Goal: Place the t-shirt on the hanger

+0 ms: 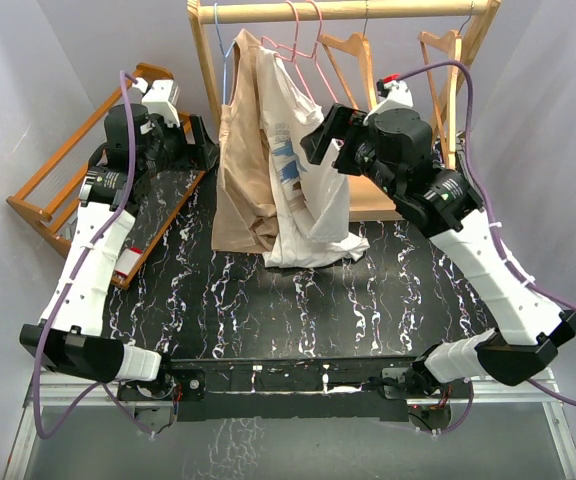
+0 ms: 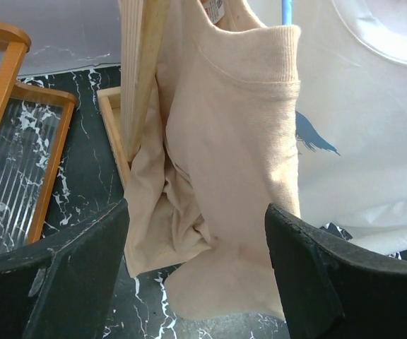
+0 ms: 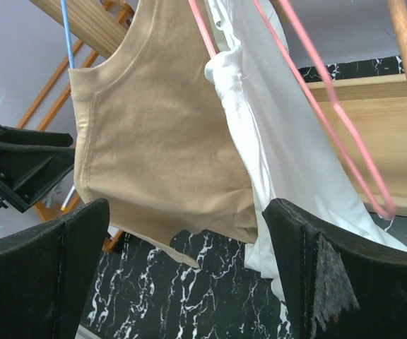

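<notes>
Where t-shirt hangs, blue print illegible

A beige garment hung from a wooden rail, with a thin blue hanger at its shoulder. Its lower end hung loose over the black marbled table. Two light-wood hangers hung further to the right. A slatted wooden rack leaned at the left edge of the table.

- The left arm reaches forward along its own side; the left gripper points right, jaws wide apart, empty.
- The right arm reaches forward and inward; the right gripper points left, jaws wide apart, empty.
</notes>
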Motion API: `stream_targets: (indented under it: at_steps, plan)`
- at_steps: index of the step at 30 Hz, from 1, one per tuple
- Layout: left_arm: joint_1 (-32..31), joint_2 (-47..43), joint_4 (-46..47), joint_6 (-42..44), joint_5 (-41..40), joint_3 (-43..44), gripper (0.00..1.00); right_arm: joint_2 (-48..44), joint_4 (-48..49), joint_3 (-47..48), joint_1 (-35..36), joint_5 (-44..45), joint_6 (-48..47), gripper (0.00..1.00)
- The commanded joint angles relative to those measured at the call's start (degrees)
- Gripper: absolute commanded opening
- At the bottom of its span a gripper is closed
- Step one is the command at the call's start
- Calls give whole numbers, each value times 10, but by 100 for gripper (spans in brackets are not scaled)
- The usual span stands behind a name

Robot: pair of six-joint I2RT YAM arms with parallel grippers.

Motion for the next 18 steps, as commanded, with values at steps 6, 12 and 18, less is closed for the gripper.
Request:
stream_targets:
  at_steps: [6, 12, 18]
  plan:
    - [1, -24, -9, 12, -9, 7, 76, -32, 37, -24, -2, 33, 31, 98]
    - [2, -21, -13, 15, -9, 11, 76, -36, 37, -33, -2, 41, 27, 98]
    - [1, -14, -15, 18, -9, 18, 76, -34, 35, -37, -2, 44, 24, 98]
